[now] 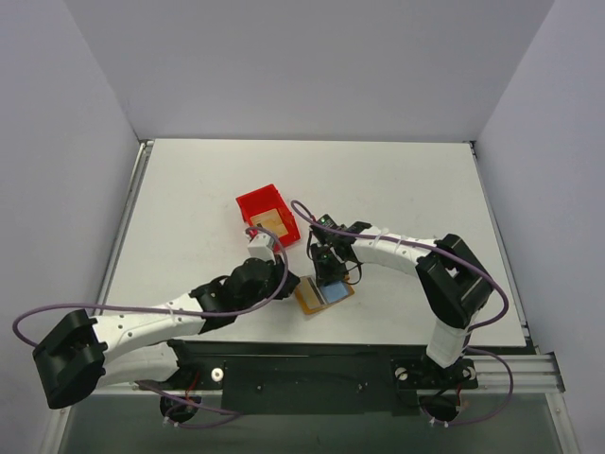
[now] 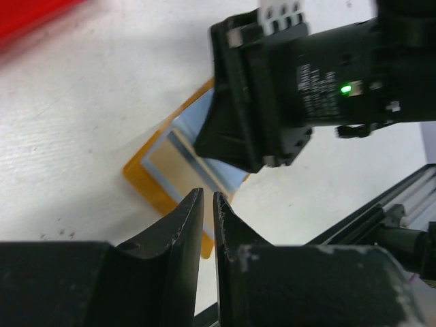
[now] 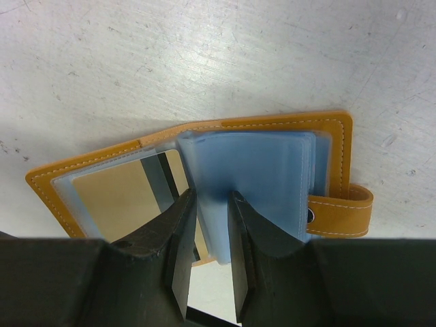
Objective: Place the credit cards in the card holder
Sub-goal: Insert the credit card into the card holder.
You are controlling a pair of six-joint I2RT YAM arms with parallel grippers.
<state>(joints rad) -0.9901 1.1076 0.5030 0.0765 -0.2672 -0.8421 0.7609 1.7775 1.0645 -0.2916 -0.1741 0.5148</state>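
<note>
two pincers meet at the open card holder (image 1: 323, 295), stitched orange leather lying flat near the front edge of the surface (image 1: 397, 189). right pincer (image 3: 211, 197) is slightly open at its smooth blue plastic sleeves. left pincer (image 2: 208, 197), just beside it, is nearly pressed together. wide scuffed white surface stretches beyond.

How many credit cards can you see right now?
2. One credit card lies in the red bin; another card seems tucked in the open card holder. More may hide behind its blue sleeves.
</note>
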